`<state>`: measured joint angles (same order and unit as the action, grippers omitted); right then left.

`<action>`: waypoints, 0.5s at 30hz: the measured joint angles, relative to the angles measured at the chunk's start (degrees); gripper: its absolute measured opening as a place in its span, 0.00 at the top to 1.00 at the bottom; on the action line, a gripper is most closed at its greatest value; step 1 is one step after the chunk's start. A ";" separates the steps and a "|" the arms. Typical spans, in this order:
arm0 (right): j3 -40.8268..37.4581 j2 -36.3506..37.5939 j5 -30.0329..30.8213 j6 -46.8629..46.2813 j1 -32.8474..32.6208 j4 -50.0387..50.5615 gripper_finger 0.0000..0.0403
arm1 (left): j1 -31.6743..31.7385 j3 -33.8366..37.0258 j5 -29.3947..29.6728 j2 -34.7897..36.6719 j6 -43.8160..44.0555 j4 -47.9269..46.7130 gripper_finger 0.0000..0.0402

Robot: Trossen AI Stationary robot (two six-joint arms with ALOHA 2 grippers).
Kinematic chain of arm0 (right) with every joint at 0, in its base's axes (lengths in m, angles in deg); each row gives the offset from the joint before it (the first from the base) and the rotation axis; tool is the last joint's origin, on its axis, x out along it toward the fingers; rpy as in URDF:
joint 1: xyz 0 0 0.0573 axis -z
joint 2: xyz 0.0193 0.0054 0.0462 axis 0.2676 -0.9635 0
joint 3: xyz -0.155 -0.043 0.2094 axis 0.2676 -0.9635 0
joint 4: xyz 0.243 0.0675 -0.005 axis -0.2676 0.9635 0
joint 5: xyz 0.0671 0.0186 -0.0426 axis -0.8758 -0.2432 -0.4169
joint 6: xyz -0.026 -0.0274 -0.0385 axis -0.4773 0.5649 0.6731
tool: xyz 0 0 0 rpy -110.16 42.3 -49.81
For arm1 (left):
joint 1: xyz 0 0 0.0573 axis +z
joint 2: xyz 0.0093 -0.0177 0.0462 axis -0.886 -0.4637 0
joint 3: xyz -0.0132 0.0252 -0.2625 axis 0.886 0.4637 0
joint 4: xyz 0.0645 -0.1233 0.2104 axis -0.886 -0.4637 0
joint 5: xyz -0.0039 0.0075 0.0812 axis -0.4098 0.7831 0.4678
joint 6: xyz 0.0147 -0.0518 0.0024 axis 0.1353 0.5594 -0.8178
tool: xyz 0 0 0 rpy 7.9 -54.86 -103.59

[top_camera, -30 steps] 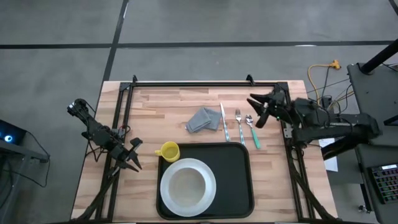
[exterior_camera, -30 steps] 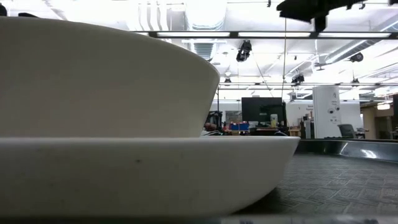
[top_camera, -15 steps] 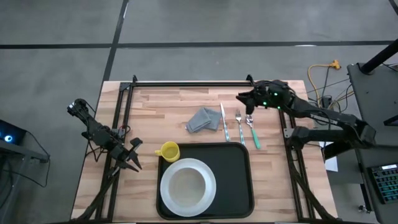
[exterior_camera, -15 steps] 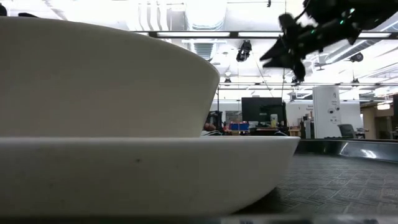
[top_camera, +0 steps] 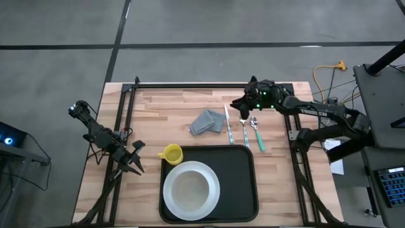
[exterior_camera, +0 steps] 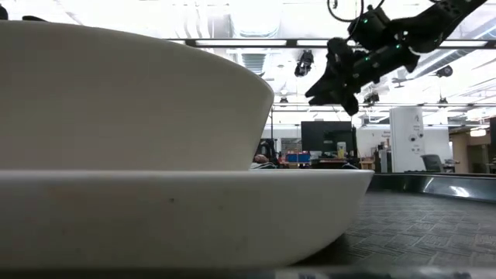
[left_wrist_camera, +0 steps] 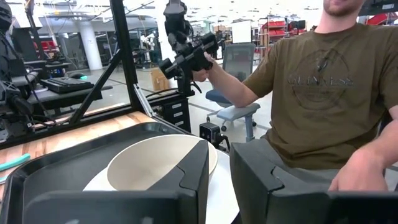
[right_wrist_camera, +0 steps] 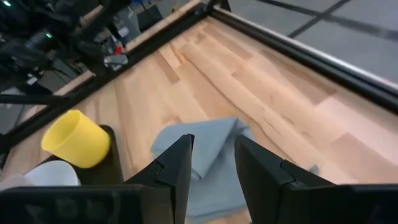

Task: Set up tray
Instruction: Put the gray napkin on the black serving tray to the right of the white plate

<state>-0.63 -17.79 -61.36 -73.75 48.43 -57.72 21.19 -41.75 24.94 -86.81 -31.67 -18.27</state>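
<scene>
So the tray (top_camera: 243,180) sits at the near middle of the bench (top_camera: 164,114), long axis running side to side, with the white plate (top_camera: 191,188) already on its left half and the yellow cup (top_camera: 171,153) on its far-left corner. The right tool (top_camera: 239,107) hangs over the far side above the fork (top_camera: 243,128) and spoon (top_camera: 255,132), fingers a narrow gap apart and holding nothing, so the tray lies toward the near edge from it. The left tool (top_camera: 135,166) is parked off the tray's left end, fingers nearly together, so I'd guess the right arm handles the cutlery.
</scene>
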 joint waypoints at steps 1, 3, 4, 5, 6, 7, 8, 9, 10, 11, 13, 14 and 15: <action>0.04 -0.97 0.00 -0.02 0.00 0.00 0.72 | 0.00 0.00 0.02 0.00 0.01 -0.01 0.88; 0.04 -3.14 0.00 0.00 0.00 0.00 0.72 | 0.00 0.00 0.02 0.00 0.00 -0.01 0.88; 0.04 -4.39 0.02 -0.02 0.00 -0.19 0.72 | 0.00 0.00 0.02 0.00 0.00 -0.01 0.88; 0.07 -5.67 0.04 0.00 0.00 -0.68 0.72 | 0.01 0.00 0.02 0.00 0.00 -0.01 0.88; 0.31 -6.95 0.07 0.00 0.01 -0.80 0.72 | 0.01 0.00 0.02 0.00 -0.01 -0.01 0.88; 0.55 -8.15 0.16 0.29 0.08 -0.82 0.72 | 0.01 0.00 0.02 0.00 -0.01 -0.01 0.88; 0.99 -9.41 0.15 1.06 0.16 -0.76 0.72 | 0.00 0.00 0.02 0.00 0.01 -0.01 0.88; 1.61 -10.69 0.16 1.80 0.18 -0.76 0.72 | 0.00 0.00 0.02 0.00 0.00 -0.01 0.88; 2.20 -11.80 0.18 2.29 0.20 -0.72 0.72 | 0.02 0.00 0.04 0.00 0.01 -0.01 0.88; 2.72 -12.94 0.17 2.56 0.17 -0.61 0.72 | 0.00 0.00 0.04 0.00 0.01 -0.01 0.88; 4.17 -15.05 0.17 2.31 0.17 -0.61 0.72 | 0.00 0.00 0.04 0.00 0.01 -0.01 0.88; 4.68 -15.96 0.16 2.32 0.17 -0.57 0.72 | 0.01 0.00 0.04 0.01 0.00 -0.01 0.88; 5.21 -16.79 0.14 2.37 0.15 -0.35 0.72 | 0.00 0.00 0.05 0.02 0.00 -0.01 0.88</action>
<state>4.59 -34.58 -61.22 -71.38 48.58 -58.07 21.19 -41.75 24.99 -86.79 -31.67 -18.28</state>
